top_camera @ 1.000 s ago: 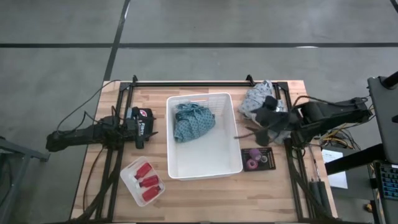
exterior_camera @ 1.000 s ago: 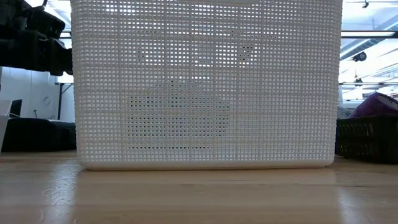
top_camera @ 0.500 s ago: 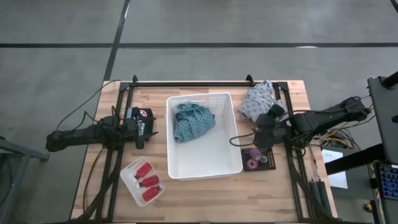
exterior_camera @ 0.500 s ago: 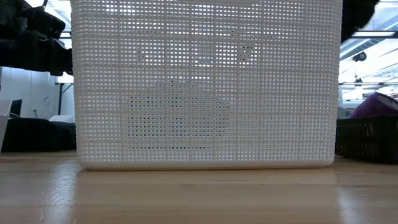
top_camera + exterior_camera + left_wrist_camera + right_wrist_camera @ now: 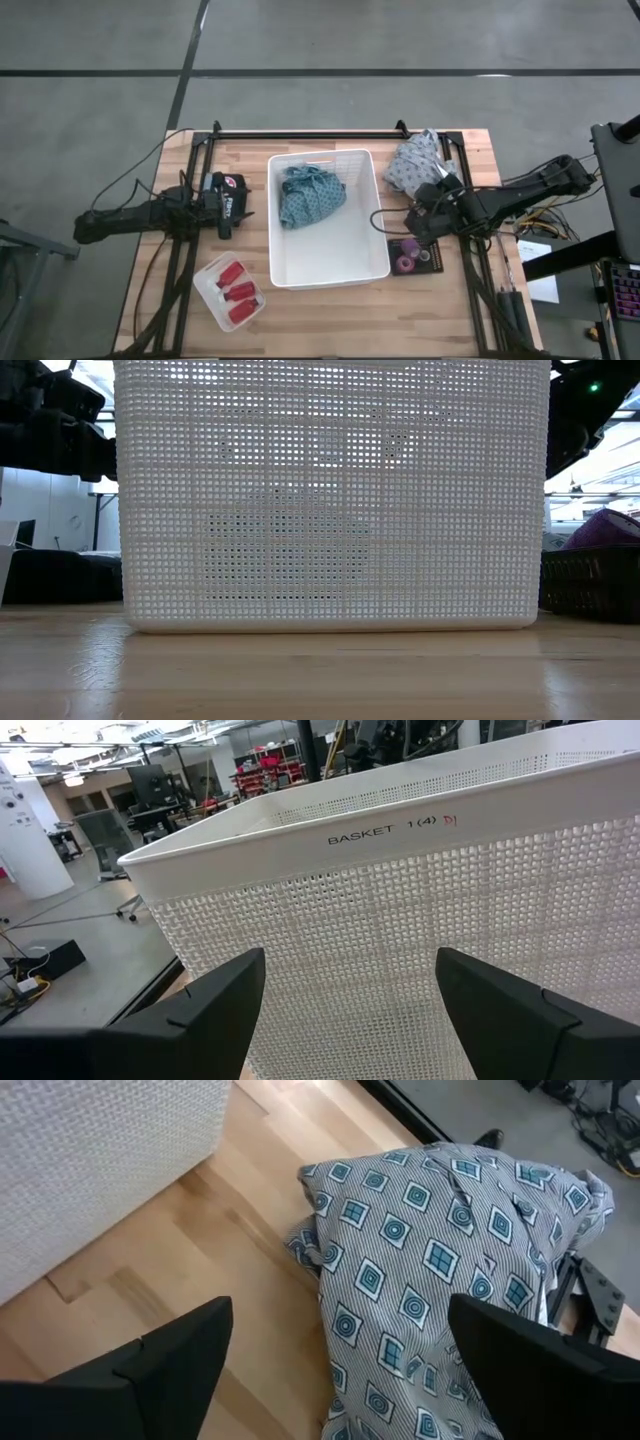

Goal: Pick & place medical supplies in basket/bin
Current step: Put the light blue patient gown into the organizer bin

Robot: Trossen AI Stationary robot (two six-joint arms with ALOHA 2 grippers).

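- Large white basket (image 5: 328, 262) at table centre; teal patterned cloth (image 5: 310, 194) bunched inside, toward 12 o'clock.
- Grey patterned cloth (image 5: 408, 163) on bare wood at 2 o'clock of the basket, outside it, against the black frame rail.
- Right gripper (image 5: 395, 216) just beside the basket's 3 o'clock wall, fingers spread wide and empty; in the right wrist view, grey cloth (image 5: 440, 1280) between the two fingers (image 5: 150, 1370).
- Purple rolls (image 5: 408, 256) in flat black tray (image 5: 432, 257), at 4 o'clock.
- Red bottles (image 5: 236, 293) lying in small translucent tray (image 5: 212, 305), at 8 o'clock.
- Left gripper (image 5: 235, 209) parked at 9 o'clock, fingers apart, empty, facing the basket wall (image 5: 420, 910).
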